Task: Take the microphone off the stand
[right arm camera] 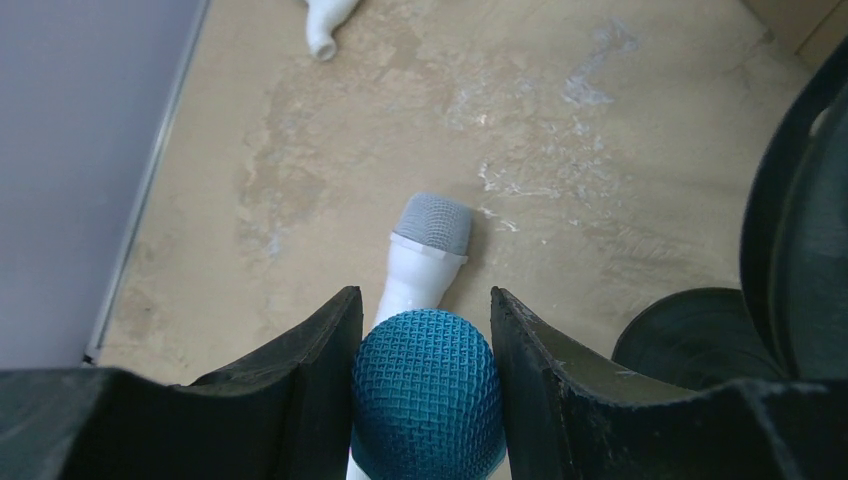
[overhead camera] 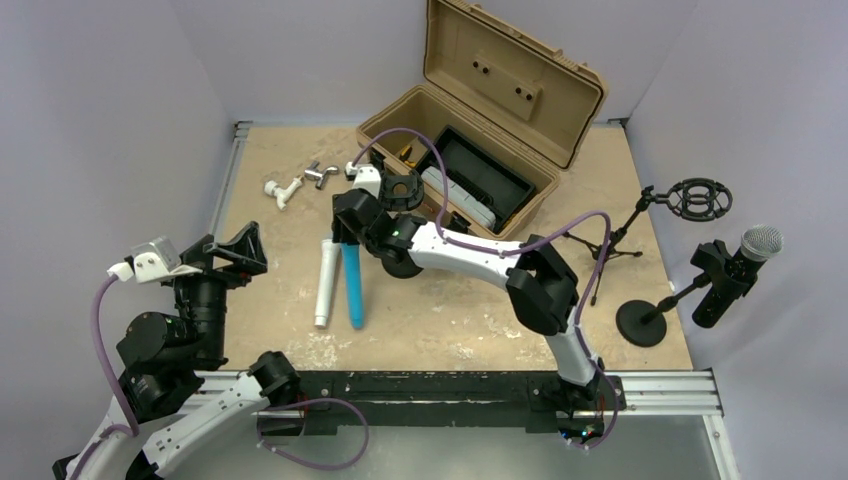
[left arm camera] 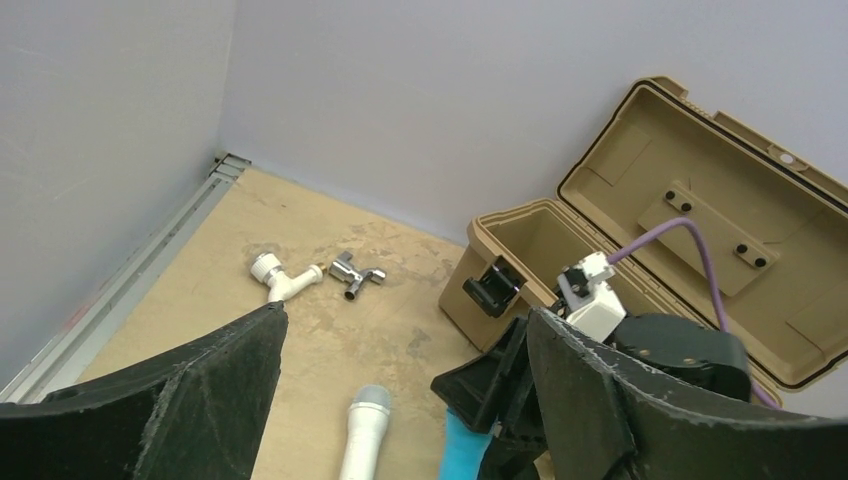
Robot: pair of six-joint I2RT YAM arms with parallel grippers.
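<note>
A black microphone (overhead camera: 736,268) with a silver grille sits in the clip of a stand with a round black base (overhead camera: 641,323) at the far right. My right gripper (overhead camera: 347,236) is far from it at the table's middle. In the right wrist view its fingers (right arm camera: 423,300) press both sides of the mesh head of a blue microphone (right arm camera: 425,390). The blue microphone (overhead camera: 353,285) is held above the table beside a white microphone (overhead camera: 326,283). My left gripper (overhead camera: 236,250) is open and empty, raised at the left (left arm camera: 405,312).
An open tan toolbox (overhead camera: 480,110) stands at the back centre. A white pipe fitting (overhead camera: 283,189) and a chrome valve (overhead camera: 322,175) lie at the back left. A tripod stand with an empty ring shock mount (overhead camera: 698,198) stands at the back right.
</note>
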